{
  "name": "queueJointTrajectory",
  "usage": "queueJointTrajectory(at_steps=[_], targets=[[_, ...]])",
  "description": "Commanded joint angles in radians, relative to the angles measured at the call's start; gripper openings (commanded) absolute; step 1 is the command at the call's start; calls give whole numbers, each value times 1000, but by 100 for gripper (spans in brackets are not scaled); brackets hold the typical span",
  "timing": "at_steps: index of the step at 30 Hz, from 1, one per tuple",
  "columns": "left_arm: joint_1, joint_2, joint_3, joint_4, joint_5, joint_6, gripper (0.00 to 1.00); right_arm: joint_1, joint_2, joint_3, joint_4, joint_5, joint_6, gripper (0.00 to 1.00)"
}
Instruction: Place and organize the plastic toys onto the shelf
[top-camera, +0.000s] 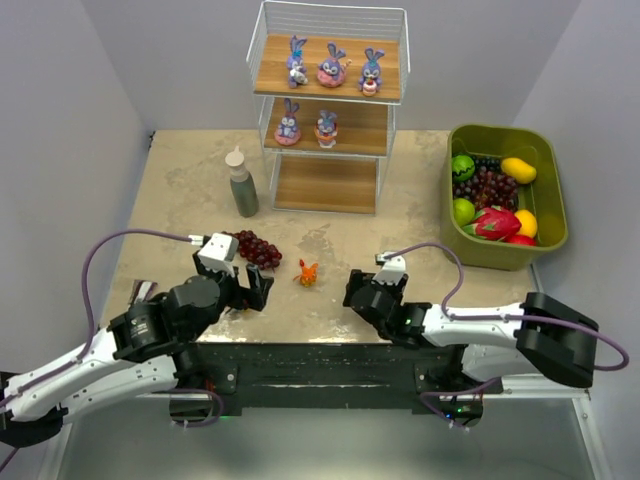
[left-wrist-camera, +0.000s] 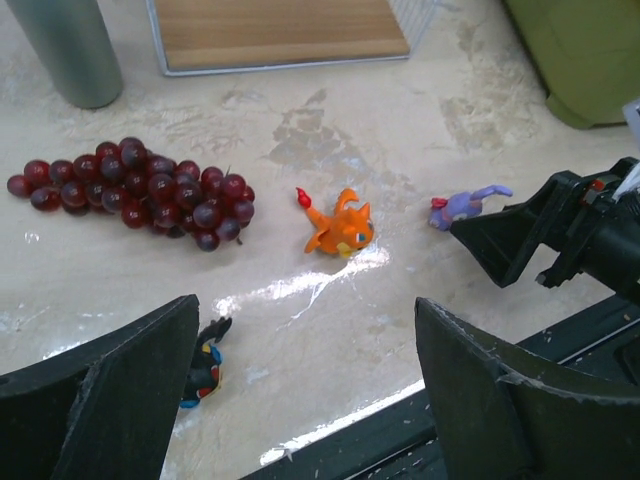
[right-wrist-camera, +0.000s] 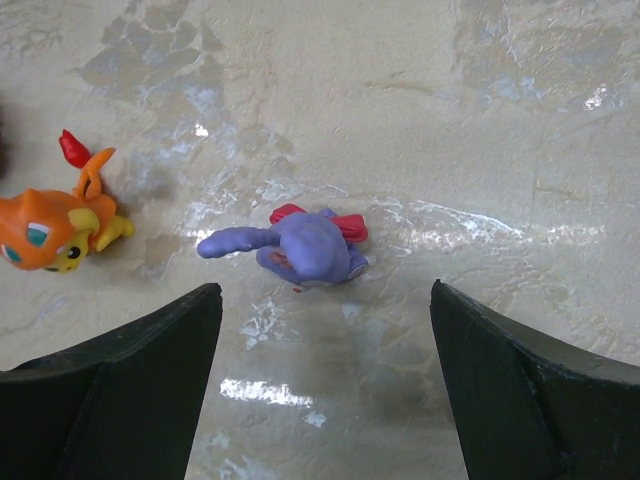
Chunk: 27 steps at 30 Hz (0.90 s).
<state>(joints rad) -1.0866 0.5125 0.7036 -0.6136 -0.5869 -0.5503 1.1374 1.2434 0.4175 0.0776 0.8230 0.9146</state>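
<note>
— White wire shelf, where?
— Back of the counter, five bunnies on its top two boards.
— Tools?
— Wide open and empty, left tool and right tool alike. One purple bunny lies at the right tool's tips, an orange creature nearby, a black bug by the left tool.

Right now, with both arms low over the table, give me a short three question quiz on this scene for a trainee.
1. True or false: the shelf has a toy on its bottom board.
2. How many bunny figurines stand on its top board?
3. In the right wrist view, which toy lies on the table between the fingers of the open right end effector?

Key: 1 false; 2 three; 3 the purple bunny.
</note>
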Motion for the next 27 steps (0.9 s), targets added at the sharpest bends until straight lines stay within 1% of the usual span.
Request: queueJointTrajectory(at_steps=[1, 5, 8, 13, 17, 18, 21, 24, 26, 27], targets=[[1, 18, 23, -52, -41, -72, 92, 7, 63, 47, 97, 151, 12, 85], [1, 8, 34, -89, 10, -105, 89, 9, 120, 75, 100, 163, 13, 75], [1, -26, 22, -81, 7, -103, 89, 9, 149, 89, 105, 168, 12, 69], [1, -84, -3, -61, -5, -94, 90, 9, 195, 127, 100, 166, 16, 64], [1, -101, -7, -64, -7, -99, 90, 10, 217, 147, 60, 182, 50, 58], [1, -103, -7, -63, -7, -99, 91, 10, 218, 155, 29, 186, 85, 55], [1, -111, -9, -64, -7, -102, 91, 12, 234, 175, -28, 196, 136, 50], [1, -112, -12, -60, -2, -99, 91, 15, 263, 201, -74, 205, 174, 48], [1, -112, -12, -58, 1, -97, 91, 16, 275, 211, -75, 206, 187, 48], [1, -112, -12, -58, 2, -97, 91, 15, 284, 214, -106, 206, 200, 48]])
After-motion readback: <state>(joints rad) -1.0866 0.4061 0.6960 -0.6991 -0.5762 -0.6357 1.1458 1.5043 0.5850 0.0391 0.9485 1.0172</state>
